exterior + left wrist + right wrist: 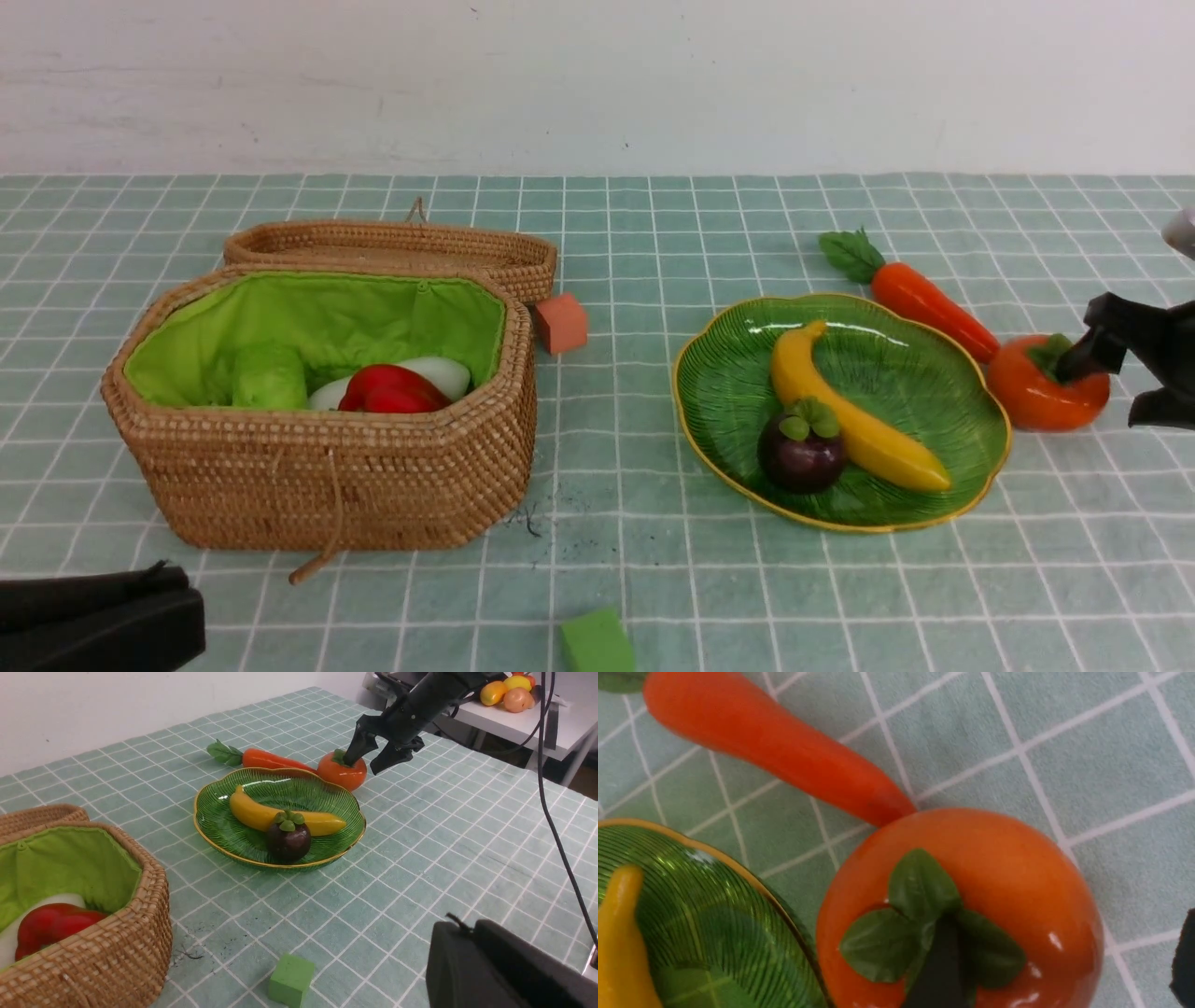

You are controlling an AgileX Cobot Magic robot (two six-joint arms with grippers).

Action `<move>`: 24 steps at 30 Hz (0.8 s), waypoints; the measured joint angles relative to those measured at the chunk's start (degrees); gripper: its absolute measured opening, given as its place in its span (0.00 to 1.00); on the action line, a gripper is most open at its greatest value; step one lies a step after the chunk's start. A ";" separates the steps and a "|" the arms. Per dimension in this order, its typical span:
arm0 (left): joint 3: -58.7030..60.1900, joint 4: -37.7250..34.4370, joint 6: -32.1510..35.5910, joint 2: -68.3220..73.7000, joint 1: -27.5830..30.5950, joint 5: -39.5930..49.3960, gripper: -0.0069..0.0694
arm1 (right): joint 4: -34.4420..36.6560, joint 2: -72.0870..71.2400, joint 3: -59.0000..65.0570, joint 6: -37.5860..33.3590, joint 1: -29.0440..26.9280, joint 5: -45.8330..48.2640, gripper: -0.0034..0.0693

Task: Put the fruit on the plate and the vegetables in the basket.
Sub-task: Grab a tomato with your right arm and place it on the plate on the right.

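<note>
the right claw [1120, 385] hangs released over the persimmon [1041, 397], jaws spread. one finger [941, 961] sits on the green calyx, and the other stands clear of the fruit on the side away from the plate [728, 392]. the persimmon rests on the table [653, 560] just beside the plate's gold rim, with the carrot [934, 303] tip touching it from behind.

the likely trouble is the placement. with a finger on top instead of down the flank, closing would probably pinch only the leaf or skid off the glossy round skin. a skid could shove the persimmon into the rim and jolt the banana [859, 420] and mangosteen [801, 455] lying on the plate. it could also roll the fruit away across the cloth. the touching carrot may get dragged or knocked as well, leaving it harder to pick up for the basket [327, 485]. a low carry over the rim risks clipping the glass.

the left claw [93, 621] is clenched at the near table edge, with nothing visible in it. the pepper [392, 390], radish [443, 373] and gourd [269, 376] lie in the basket.
</note>
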 joint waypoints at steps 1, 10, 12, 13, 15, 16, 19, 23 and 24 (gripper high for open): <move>0.00 0.00 -0.41 0.00 0.00 0.00 0.14 | 0.99 0.16 -0.05 -0.69 0.00 -0.19 0.87; 0.00 -0.10 -3.18 0.00 0.00 0.00 0.14 | 5.72 1.20 -0.34 -5.16 -0.15 -0.56 0.86; 0.00 -0.11 -3.18 0.00 0.00 0.00 0.14 | 5.32 0.40 -0.34 -5.30 -0.59 1.27 0.86; 0.00 -0.16 -3.18 0.00 0.00 0.00 0.14 | 4.92 -0.28 -0.40 -5.09 -0.92 2.93 0.86; 0.00 -0.16 -3.18 0.00 0.00 0.00 0.14 | 4.43 -1.73 -0.60 -4.46 -1.15 4.83 0.86; 0.00 -0.16 -3.18 0.00 0.00 0.00 0.14 | 4.09 -3.07 -1.21 -4.19 -1.08 5.40 0.86; 0.00 -0.16 -3.18 0.00 0.00 0.00 0.14 | 3.48 -4.18 -2.84 -4.00 -0.27 4.38 0.86; 0.00 -0.16 -3.18 0.00 0.00 0.00 0.14 | 2.19 -1.98 -4.24 -3.56 1.36 1.69 0.86; 0.00 -0.16 -3.18 0.00 0.00 0.00 0.14 | 1.84 -1.04 -4.37 -3.49 1.61 1.43 0.86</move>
